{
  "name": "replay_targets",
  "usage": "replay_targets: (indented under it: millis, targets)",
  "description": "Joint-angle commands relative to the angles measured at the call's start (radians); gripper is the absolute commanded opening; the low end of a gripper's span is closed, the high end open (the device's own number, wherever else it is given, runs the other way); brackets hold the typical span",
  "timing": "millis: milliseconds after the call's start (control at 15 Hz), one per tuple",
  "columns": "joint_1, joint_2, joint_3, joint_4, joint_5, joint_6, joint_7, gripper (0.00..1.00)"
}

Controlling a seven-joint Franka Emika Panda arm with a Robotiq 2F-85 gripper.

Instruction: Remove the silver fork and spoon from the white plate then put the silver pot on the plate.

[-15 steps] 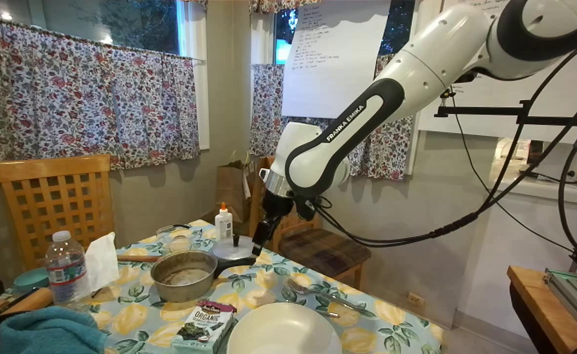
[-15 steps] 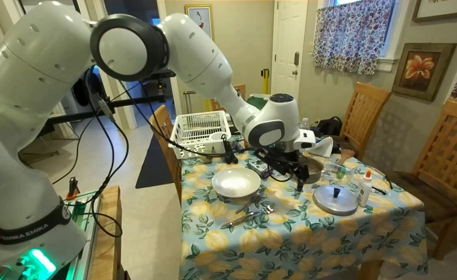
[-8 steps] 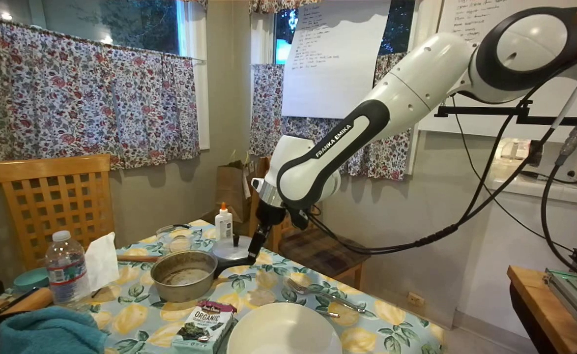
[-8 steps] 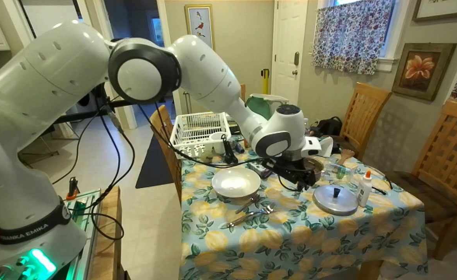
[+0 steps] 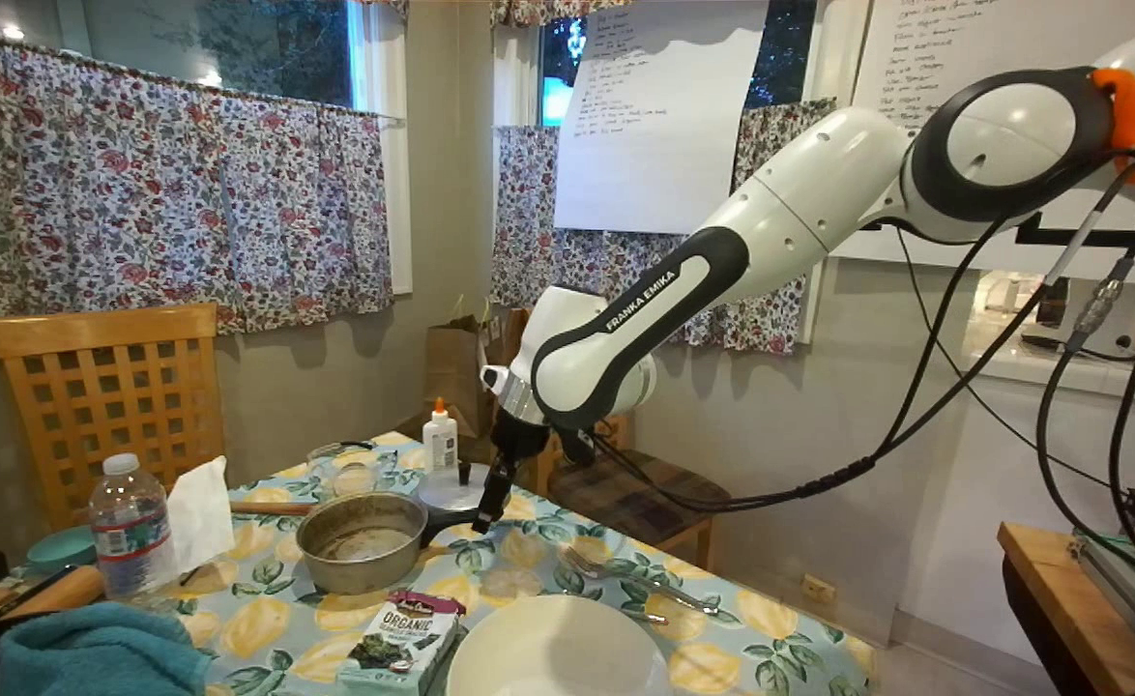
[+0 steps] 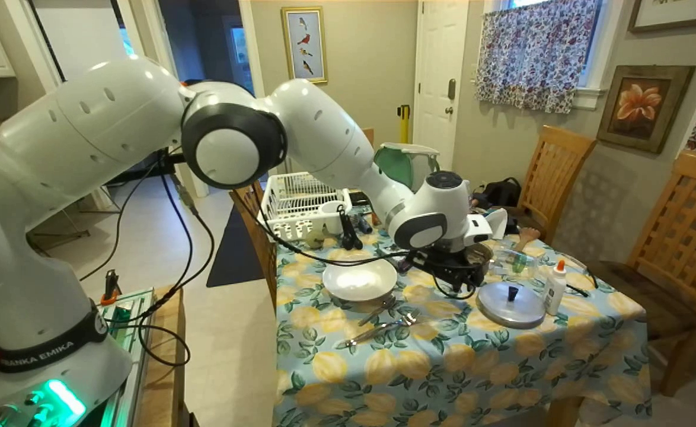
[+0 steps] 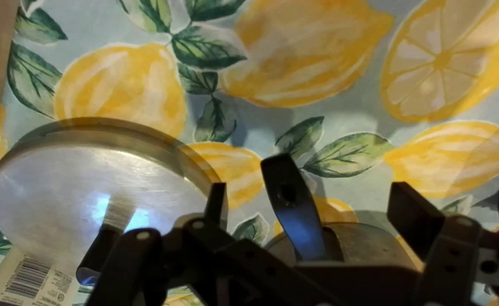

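Lowered since a second ago, our fingers stand apart, the handle of the silver pot showing between them. We see the pot on the surface, away from the white plate and silver fork and spoon.

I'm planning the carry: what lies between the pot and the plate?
In an exterior view, between pot and plate lie the snack pack and lemon-print tablecloth.

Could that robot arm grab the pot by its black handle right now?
Probably yes. In the wrist view the gripper stands open, the black handle shows between its jaws, and nothing visible blocks the gap, though depth is hard to judge. The silver lid lies apart from the handle.
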Motion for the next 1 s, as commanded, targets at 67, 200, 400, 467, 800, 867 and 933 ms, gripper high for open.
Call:
replay_targets:
  millis: [67, 200, 400, 467, 800, 867, 933]
  targets:
    - [-0.020, 0.071, 0.033, 0.101, -0.025, -0.038, -0.053, 0.63]
    - [-0.017, 0.085, 0.031, 0.120, -0.025, -0.045, -0.064, 0.60]
    - [-0.017, 0.102, 0.034, 0.146, -0.020, -0.061, -0.078, 0.37]
    - [-0.017, 0.106, 0.035, 0.153, -0.018, -0.068, -0.081, 0.40]
    - [-0.017, 0.111, 0.041, 0.169, -0.013, -0.081, -0.093, 0.10]
    - [-0.015, 0.107, 0.040, 0.165, -0.012, -0.087, -0.094, 0.03]
    - [-0.013, 0.102, 0.039, 0.162, -0.013, -0.091, -0.093, 0.03]
